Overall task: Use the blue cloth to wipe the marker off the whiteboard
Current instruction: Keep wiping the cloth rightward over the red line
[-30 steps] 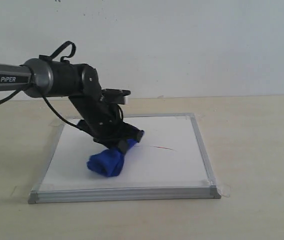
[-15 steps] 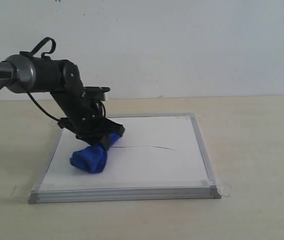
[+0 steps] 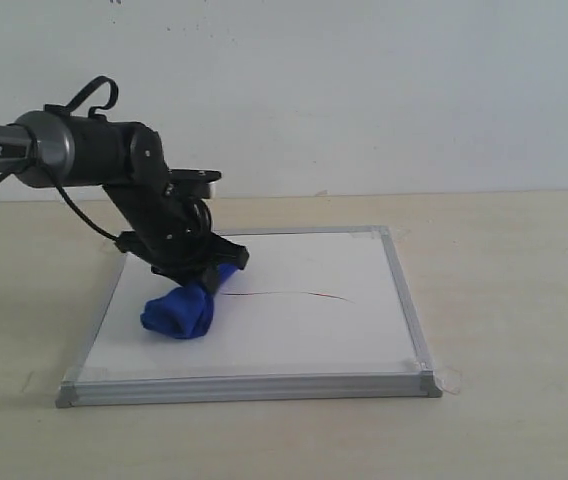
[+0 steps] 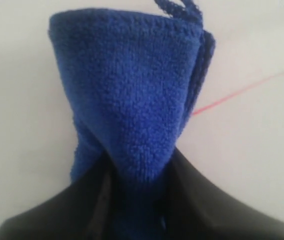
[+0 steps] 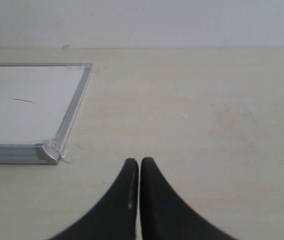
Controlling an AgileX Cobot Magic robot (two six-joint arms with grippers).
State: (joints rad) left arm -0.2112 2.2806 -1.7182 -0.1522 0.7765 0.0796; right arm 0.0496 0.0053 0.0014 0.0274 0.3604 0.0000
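Holding: left gripper (image 3: 211, 276) is clamped on the middle of the blue cloth (image 3: 177, 312). In the left wrist view its black fingers (image 4: 207, 205) pinch the narrowed middle from both sides.
Cloth position: on the left half of the whiteboard (image 3: 304, 335), bundled. One end rests on the white surface and points toward the near left corner.
Cloth detail: fluffy pile, with a small hanging loop at the far edge in the left wrist view.
Marker line: the marker (image 3: 294, 293) is a thin dark red stroke across the middle of the board. It runs from the cloth toward the right frame and stops short of the frame.
Line and cloth: in the left wrist view the red stroke comes out from under the cloth's edge, so the two are touching there.
Left arm: the left arm (image 3: 84, 150) reaches in from the left of the exterior view, wrist bent down over the board, with a black cable (image 3: 89, 212) looping below it.
Right gripper: the right gripper (image 5: 140, 167) has its fingers pressed together with nothing between them. It hangs over bare table (image 3: 509, 300), well apart from the cloth and near the board's corner cap (image 5: 47, 151).
Board: lies flat on the pale wooden table, silver frame and grey corners.
Background: plain light wall (image 3: 384, 90) behind the table.
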